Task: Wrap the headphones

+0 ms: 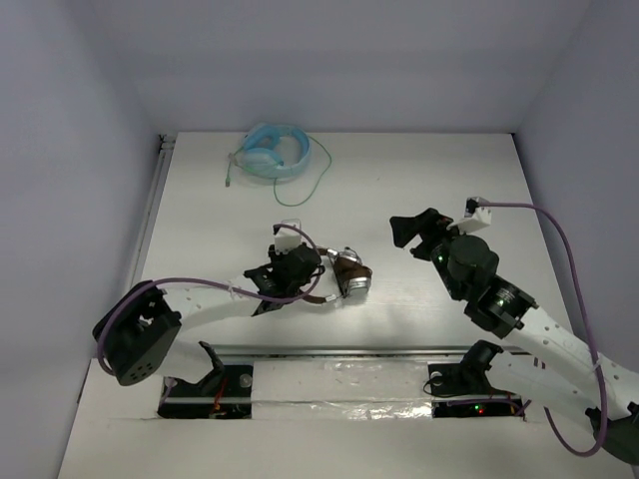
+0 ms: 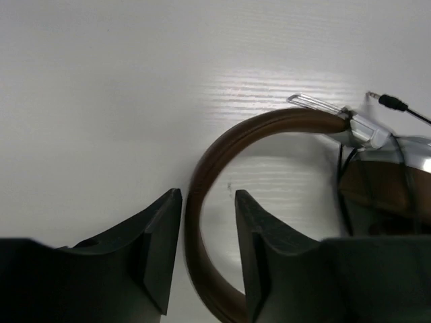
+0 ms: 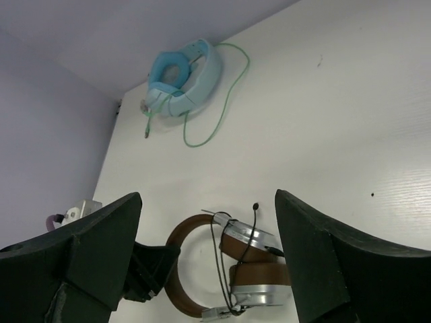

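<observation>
The headphones (image 1: 349, 274) lie on the white table (image 1: 429, 170) with their brown headband (image 2: 269, 124) flat and the two silver earcups (image 3: 259, 296) folded together. A thin dark cable (image 3: 220, 259) is looped around the earcups, and its plug (image 2: 392, 102) sticks out. My left gripper (image 2: 207, 195) straddles the headband with its jaws a little apart; the band runs close along the left finger (image 2: 161, 249), with a gap to the right one. My right gripper (image 3: 207, 195) hovers wide open to the right of the headphones, holding nothing.
Light blue headphones (image 1: 272, 152) with a green cable (image 1: 321, 170) lie at the back of the table. Grey walls close in the left, right and back sides. A metal rail (image 1: 349, 351) runs along the near edge by the arm bases.
</observation>
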You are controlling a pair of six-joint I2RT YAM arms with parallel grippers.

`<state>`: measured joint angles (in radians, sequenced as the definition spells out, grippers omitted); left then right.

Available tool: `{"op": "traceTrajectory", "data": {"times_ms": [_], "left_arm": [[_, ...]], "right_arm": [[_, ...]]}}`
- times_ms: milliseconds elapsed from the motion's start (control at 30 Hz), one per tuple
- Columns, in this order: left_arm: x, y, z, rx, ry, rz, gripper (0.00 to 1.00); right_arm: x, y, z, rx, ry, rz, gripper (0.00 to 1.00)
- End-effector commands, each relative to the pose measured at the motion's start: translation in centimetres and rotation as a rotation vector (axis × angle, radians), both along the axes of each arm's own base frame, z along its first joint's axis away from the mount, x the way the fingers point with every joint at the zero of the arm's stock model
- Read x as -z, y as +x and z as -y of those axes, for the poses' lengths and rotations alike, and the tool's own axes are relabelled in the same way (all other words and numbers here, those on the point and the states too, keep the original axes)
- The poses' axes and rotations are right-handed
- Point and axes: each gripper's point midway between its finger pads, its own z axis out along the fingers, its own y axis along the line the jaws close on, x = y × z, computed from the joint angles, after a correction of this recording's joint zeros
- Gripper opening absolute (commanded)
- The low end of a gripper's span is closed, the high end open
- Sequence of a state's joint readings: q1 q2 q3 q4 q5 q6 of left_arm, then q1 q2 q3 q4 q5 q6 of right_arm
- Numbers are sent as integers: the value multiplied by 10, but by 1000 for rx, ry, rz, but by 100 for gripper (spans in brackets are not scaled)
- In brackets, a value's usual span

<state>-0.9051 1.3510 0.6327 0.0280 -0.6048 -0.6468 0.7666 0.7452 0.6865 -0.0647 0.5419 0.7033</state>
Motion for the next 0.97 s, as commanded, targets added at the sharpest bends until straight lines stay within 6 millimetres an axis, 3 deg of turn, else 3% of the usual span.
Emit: {"op": "traceTrajectory", "data": {"times_ms": [0,67,100,167,200,267,333,367,400,433,467,500,567,600,667,767,800,833,933], "left_arm": [[-17,12,8,-23,-49,67,36],[-24,14,6,-33,-48,83,48],[-35,15,5,-34,-55,101,60],[-51,17,2,-46,-63,135,71],[-71,17,0,-49,-97,169,78],[-93,16,-5,-47,-115,210,82],[-134,14,-8,-39,-198,286,83],[-144,10,-12,-35,-210,297,83],[-170,5,-18,-34,-263,339,83],[-184,2,-20,-25,-290,361,83],[-198,-2,-22,-11,-317,385,84],[-224,-9,-31,-7,-379,436,85],[-248,-18,-37,21,-431,484,86],[-267,-27,-46,23,-485,526,87],[-285,-36,-56,30,-536,568,88],[-303,-50,-72,37,-596,624,92],[-306,-54,-77,40,-607,639,92],[-304,-55,-75,61,-604,643,92],[-294,-52,-77,31,-586,630,93]], "right_arm": [[1,0,7,20,-34,7,86],[-2,-1,7,15,-37,8,87],[-6,-2,8,12,-44,8,87],[-15,-5,12,14,-43,20,87],[-18,-7,14,11,-51,23,87],[-40,-14,21,11,-24,64,86],[-59,-20,27,12,2,102,76],[-69,-25,31,10,21,127,68],[-74,-28,34,8,24,140,32],[-79,-31,37,10,31,149,17],[-88,-35,41,14,47,166,8],[-93,-40,47,19,52,178,0],[-100,-46,57,34,60,191,0],[-108,-53,65,43,78,215,0],[-113,-58,76,75,96,231,8],[-115,-62,88,110,124,252,55],[-114,-60,91,137,137,247,91],[-113,-59,92,146,140,245,100],[-113,-52,87,153,129,223,100]]}}
